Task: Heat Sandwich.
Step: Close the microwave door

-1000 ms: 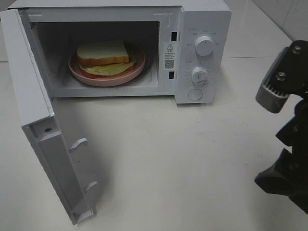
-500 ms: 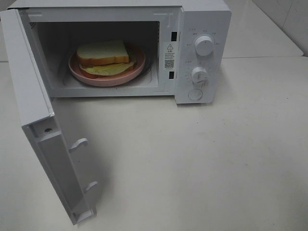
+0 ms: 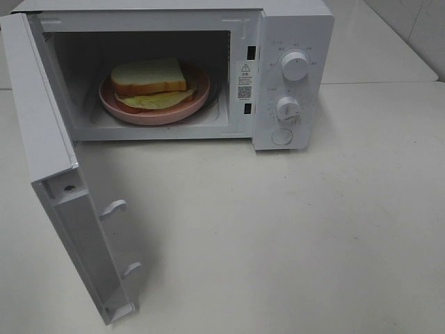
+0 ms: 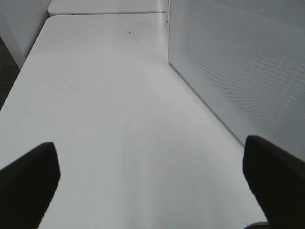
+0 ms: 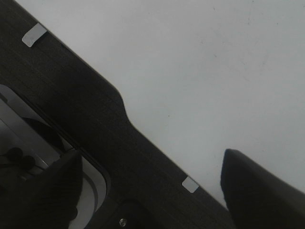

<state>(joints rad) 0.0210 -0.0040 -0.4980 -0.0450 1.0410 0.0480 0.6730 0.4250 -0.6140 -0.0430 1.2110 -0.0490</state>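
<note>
The sandwich (image 3: 149,82), white bread with a pale yellow-green filling, lies on a round pink plate (image 3: 154,110) inside the white microwave (image 3: 292,28). The microwave door (image 3: 66,202) hangs wide open to the left. Neither gripper shows in the exterior view. In the left wrist view my left gripper (image 4: 152,186) is open over bare table, its dark fingertips (image 4: 28,181) far apart, with the door's perforated outer face (image 4: 238,62) beside it. In the right wrist view my right gripper (image 5: 152,191) is open and empty above the table's edge.
Two dials (image 3: 295,65) and a round button (image 3: 282,136) sit on the microwave's right panel. White tabletop (image 3: 278,236) spreads in front of the oven. The right wrist view shows the table's dark edge strip (image 5: 95,124) and a metal base (image 5: 28,138) beyond it.
The right arm, visible at the right edge a second ago, has withdrawn out of the exterior view. The sandwich, plate and door have not moved.
</note>
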